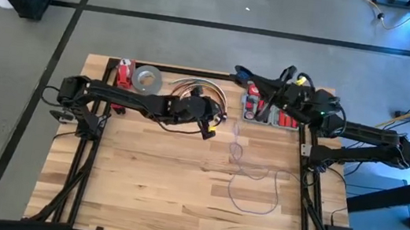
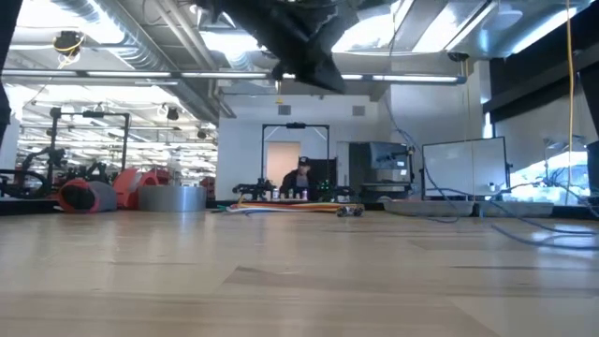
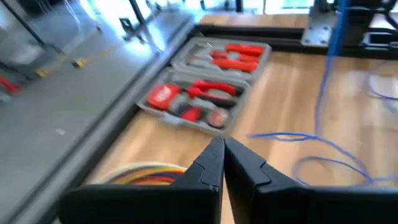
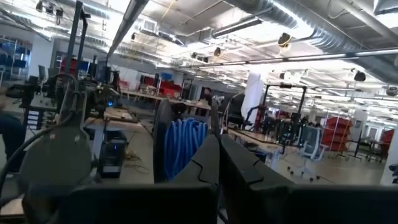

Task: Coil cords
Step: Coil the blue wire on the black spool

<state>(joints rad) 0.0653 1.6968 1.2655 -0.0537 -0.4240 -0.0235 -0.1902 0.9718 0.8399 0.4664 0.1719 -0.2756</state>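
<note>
Cord [image 1: 247,186] loose and uncoiled on counter [image 1: 149,179], running from just beside case [image 1: 269,108] out toward counter middle in slack loops; thin blue strand also visible past case in left wrist view [image 3: 323,143]. Left tool [image 1: 209,130] above counter beside case, between it and tape roll [image 1: 146,79], fingers [image 3: 211,165] pressed together, nothing held, clear of cord. Arched cable bundle [image 1: 192,89] just behind left tool. Right tool [image 4: 217,155] raised over case's far edge, pointing out at room, fingers closed on black spool of blue cord. Case open, red tools inside. Person [image 2: 301,176] far off beyond counter.
</note>
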